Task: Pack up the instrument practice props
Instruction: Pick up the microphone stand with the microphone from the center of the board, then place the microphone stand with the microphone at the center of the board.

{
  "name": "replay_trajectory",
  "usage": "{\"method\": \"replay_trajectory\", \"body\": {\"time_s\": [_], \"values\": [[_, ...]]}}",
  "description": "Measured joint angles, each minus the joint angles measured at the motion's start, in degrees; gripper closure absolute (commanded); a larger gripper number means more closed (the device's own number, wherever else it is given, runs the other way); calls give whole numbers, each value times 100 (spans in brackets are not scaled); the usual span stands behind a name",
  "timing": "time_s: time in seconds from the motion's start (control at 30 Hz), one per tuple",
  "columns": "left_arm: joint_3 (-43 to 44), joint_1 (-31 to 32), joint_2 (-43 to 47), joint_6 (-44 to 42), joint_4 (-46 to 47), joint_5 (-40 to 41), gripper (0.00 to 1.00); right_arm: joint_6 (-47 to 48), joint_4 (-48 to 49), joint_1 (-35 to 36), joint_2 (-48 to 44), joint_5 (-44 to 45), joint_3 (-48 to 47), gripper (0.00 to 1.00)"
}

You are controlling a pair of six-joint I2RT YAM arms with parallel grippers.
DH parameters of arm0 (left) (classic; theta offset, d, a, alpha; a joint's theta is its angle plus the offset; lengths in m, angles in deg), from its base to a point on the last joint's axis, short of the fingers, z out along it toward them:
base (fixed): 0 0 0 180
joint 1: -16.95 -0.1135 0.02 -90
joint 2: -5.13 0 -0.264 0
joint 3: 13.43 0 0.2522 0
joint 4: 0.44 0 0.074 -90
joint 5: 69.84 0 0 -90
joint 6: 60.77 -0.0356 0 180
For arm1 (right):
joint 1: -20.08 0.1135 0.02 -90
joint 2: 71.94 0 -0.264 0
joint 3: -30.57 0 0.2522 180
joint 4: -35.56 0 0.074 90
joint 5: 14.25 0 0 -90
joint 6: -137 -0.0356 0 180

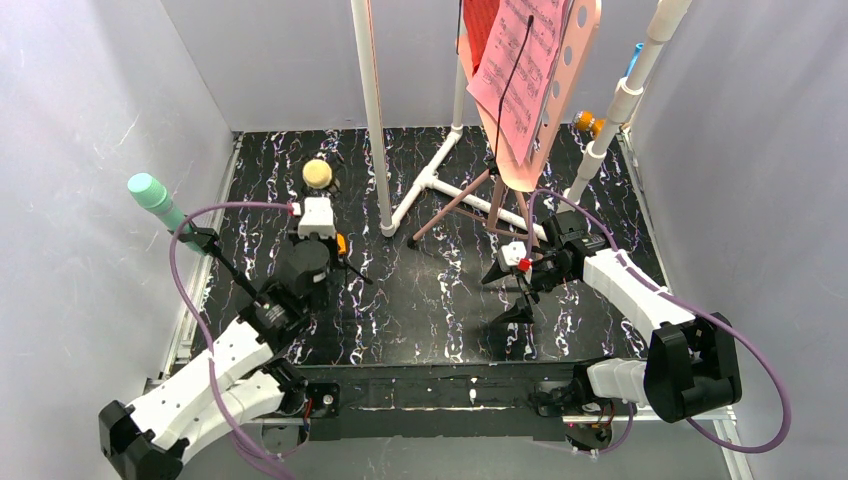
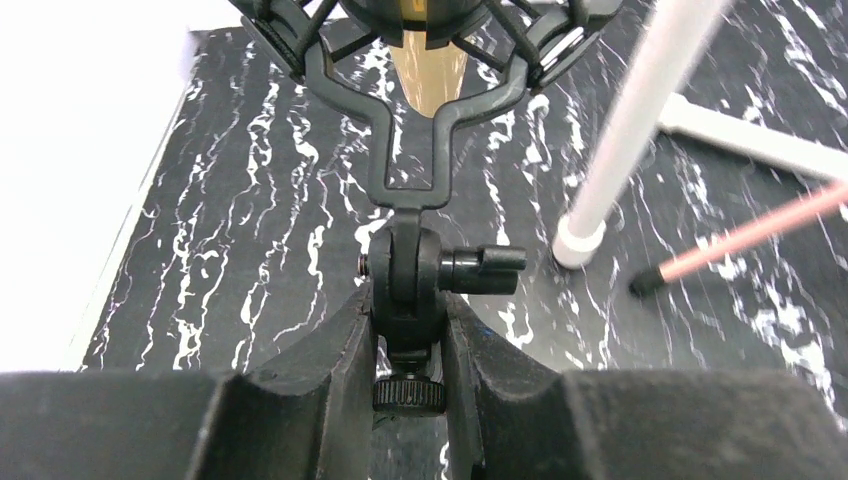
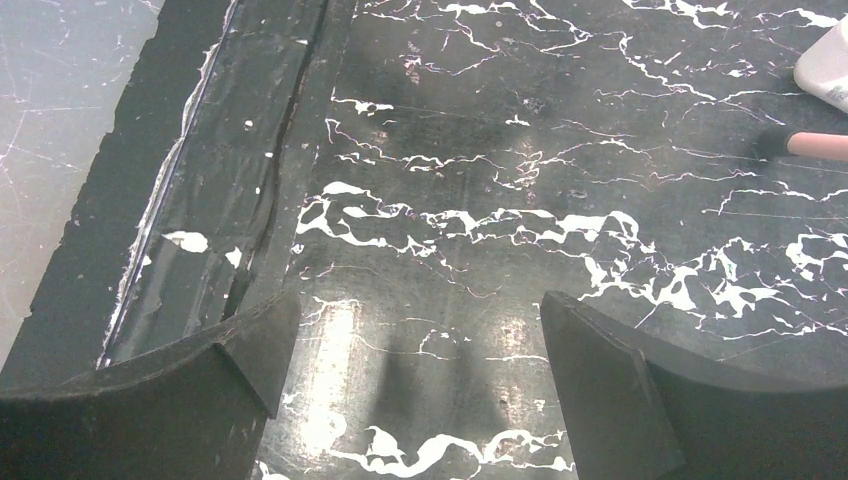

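The yellow microphone sits in a black shock mount at the back left of the mat. My left gripper is shut on the mount's black swivel joint, just below the yellow body. The mint-green microphone stands on a black stand at the far left. The pink hole-punched music stand holds pink sheet music and a red folder on tripod legs. My right gripper is open and empty just above the mat, in front of the tripod.
The white pipe frame stands between the microphones and the music stand, with its foot close to my left gripper. A pink tripod leg tip lies behind and left of my right gripper. Grey walls close in both sides.
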Motion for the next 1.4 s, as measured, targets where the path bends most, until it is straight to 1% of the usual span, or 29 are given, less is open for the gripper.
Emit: {"method": "replay_trajectory", "body": {"time_s": [0.17, 0.27, 0.53, 0.7, 0.9, 1.03, 1.2, 1.33, 1.4], "values": [[455, -778, -896, 269, 557, -101, 100, 57, -68, 0, 0, 20, 0, 0], [758, -1067, -1620, 201, 1051, -199, 100, 105, -116, 0, 0, 31, 0, 0], [1460, -1624, -3657, -671, 2935, -374, 100, 201, -170, 0, -2, 63, 0, 0], [2024, -2162, -4809, -968, 3751, -367, 100, 260, -221, 0, -31, 142, 0, 0], [2896, -2614, -6113, -1351, 4527, -332, 100, 345, -354, 0, -50, 199, -11, 0], [3504, -2850, -6889, -1515, 4780, -363, 100, 481, -522, 0, -31, 212, -48, 0], [4306, -3101, -7711, -1515, 4817, -387, 100, 691, -761, 0, 70, 249, -168, 0], [4715, -3287, -8041, -1462, 4817, -533, 100, 870, -949, 0, 162, 302, -251, 0], [4760, -3366, -8083, -1384, 4809, -603, 97, 957, -1056, 0, 223, 321, -291, 0]]}}
